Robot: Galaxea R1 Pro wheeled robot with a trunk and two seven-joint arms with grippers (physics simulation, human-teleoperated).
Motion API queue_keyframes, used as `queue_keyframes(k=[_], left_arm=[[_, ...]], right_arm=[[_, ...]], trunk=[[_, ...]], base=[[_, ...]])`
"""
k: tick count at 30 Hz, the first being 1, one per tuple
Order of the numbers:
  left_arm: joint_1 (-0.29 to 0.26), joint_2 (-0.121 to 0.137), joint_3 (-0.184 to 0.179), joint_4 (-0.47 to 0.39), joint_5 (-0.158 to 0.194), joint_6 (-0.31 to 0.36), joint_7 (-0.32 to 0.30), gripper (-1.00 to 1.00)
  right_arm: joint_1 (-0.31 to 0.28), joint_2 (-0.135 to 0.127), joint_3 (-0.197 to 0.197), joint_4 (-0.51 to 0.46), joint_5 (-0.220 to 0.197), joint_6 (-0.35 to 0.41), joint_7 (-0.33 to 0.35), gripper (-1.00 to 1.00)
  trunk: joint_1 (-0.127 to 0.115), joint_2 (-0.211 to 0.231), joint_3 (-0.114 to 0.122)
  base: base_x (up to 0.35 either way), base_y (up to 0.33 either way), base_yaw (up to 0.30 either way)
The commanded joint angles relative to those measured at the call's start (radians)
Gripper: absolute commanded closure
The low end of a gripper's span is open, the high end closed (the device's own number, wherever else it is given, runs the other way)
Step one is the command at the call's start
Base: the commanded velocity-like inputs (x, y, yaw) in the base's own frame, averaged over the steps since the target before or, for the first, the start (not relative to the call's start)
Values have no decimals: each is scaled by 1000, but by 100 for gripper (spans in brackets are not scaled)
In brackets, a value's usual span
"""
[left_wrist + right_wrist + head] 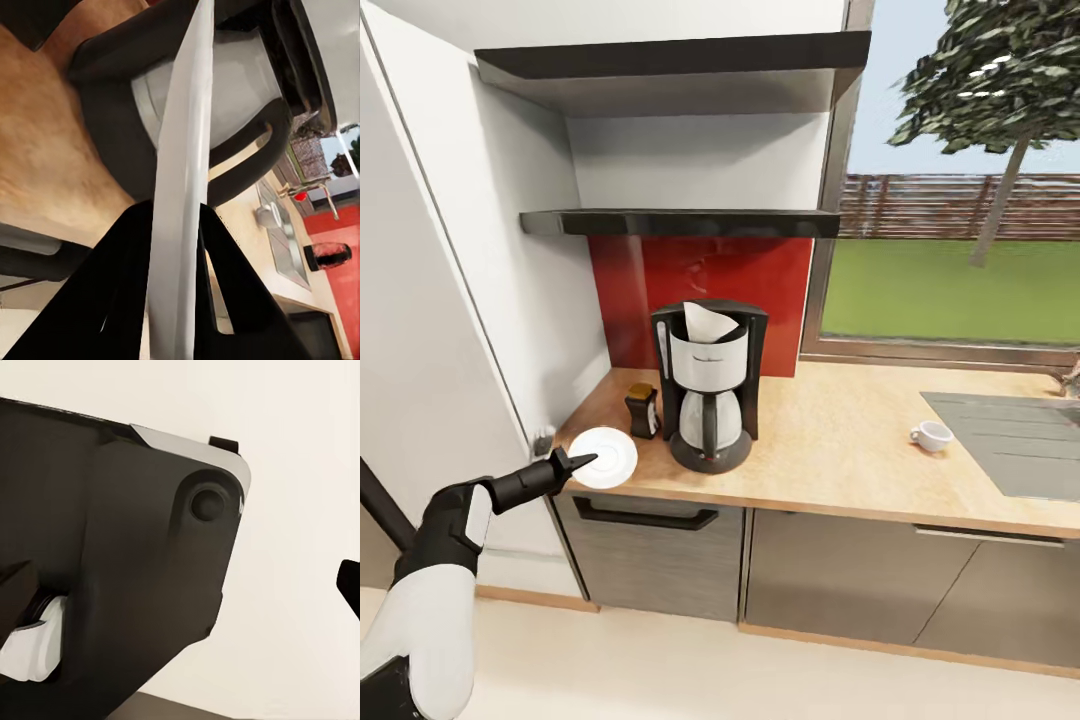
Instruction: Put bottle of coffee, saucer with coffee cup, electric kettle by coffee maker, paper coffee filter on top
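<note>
The black and silver coffee maker (705,395) stands on the light wood countertop (840,440), with the white paper coffee filter (708,322) sitting in its top. The small dark bottle of coffee (641,410) is just to its left. At the counter's front left corner my left gripper (575,462) is shut on the near rim of the white saucer (605,457). In the left wrist view the saucer (180,195) runs edge-on between the black fingers (232,292), with the carafe (217,90) beyond. The coffee cup (931,436) stands alone by the sink. The thin black kitchen shelf (680,222) is bare.
A grey sink (1010,440) is set into the counter's right end, under a window. A white wall panel (460,300) closes off the left. Beyond the sink a dark rounded object (328,256) is too small to identify. The right wrist view holds a dark robot part (112,570).
</note>
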Motion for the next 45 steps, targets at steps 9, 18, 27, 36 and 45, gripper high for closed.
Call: queue_keyframes(k=[9,18,27,36,45], left_arm=[[25,1,9,83,-1,-80,23,100],[26,0,12,142,11,-131,73,100],[26,0,15,145,13,-130,75,100],[26,-13,16,148,13,-129,76,100],[29,-19,50,150,7,-121,102,100]], right_arm=[[0,-7,7,-11,-9,2,3,-100],[0,-6,8,-11,-9,2,2,-100],[0,-7,8,-10,-9,2,1,-100],[0,-11,9,-6,-8,3,0,-100],[0,-11,7,-7,-8,4,0,-100]], trunk=[[1,-2,-2],[1,-2,-2],[1,-2,-2],[1,-2,-2],[1,-2,-2]], base=[[0,0,-4],[0,0,0],[147,0,0],[320,0,-18],[69,0,-102]])
